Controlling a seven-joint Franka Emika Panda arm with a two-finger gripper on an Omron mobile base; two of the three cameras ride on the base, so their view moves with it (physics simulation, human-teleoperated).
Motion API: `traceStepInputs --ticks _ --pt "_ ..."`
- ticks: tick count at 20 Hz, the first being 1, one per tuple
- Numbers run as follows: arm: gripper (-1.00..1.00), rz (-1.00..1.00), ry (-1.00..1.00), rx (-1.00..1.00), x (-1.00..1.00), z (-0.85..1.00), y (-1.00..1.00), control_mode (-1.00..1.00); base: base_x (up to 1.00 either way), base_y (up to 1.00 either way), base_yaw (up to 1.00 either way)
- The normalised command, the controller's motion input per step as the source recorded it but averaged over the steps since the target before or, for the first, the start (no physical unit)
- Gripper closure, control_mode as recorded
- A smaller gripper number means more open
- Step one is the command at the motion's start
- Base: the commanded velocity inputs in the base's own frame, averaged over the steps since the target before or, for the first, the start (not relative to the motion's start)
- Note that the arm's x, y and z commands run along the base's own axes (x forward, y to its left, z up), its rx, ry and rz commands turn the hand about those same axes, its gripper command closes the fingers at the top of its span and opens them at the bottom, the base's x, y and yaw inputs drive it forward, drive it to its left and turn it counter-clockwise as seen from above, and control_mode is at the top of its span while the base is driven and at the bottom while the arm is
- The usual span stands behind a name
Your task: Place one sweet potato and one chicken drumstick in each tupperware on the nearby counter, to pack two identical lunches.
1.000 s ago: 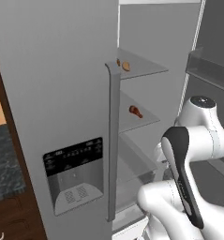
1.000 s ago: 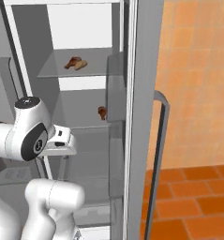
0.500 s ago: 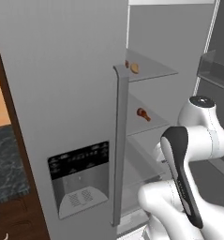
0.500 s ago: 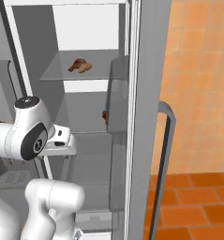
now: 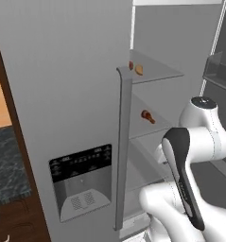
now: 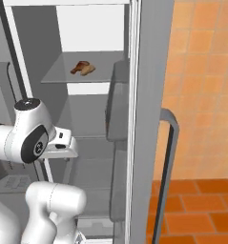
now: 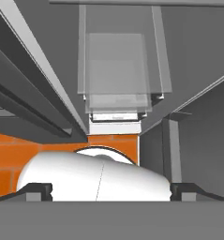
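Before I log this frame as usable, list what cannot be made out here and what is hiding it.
- Gripper: its fingertips sit far apart at the hand view's bottom edge, cut off there.
- Top shelf: a chicken drumstick beside a sweet potato; the fridge door's edge cuts the drumstick off in the left base view.
- Lower-shelf drumstick: out of sight in the right base view behind the door bins.
- Counter: cut by the frame edge, no tupperware in sight.

Our arm, at the lower right of the left base view

We see our arm (image 5: 190, 156) as smooth, rounded white shells with a long black band down one link, a dark grey cap on the round joint, and a flat white bracket.
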Motion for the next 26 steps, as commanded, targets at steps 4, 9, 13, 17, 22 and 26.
traceStepInputs --ticks 4,9,13,17,22,26 --pt "-1.00 0.00 0.02 0.02 0.08 0.00 -0.20 -1.00 0.11 -0.18 0.00" --pt "-1.00 0.00 0.00 0.01 0.09 0.00 -0.35 -1.00 0.00 0.00 0.00" --pt "-1.00 -0.05 0.01 0.00 0.58 0.10 -0.05 -1.00 0.00 0.00 0.00" --pt "-1.00 -0.16 0.06 0.00 0.92 0.07 0.11 -1.00 0.00 0.00 0.00" --pt "-1.00 -0.14 0.11 -0.01 1.00 -0.01 0.20 -1.00 0.00 0.00 0.00" --pt "-1.00 -0.05 0.01 0.00 1.00 -0.01 0.17 -1.00 0.00 0.00 0.00"
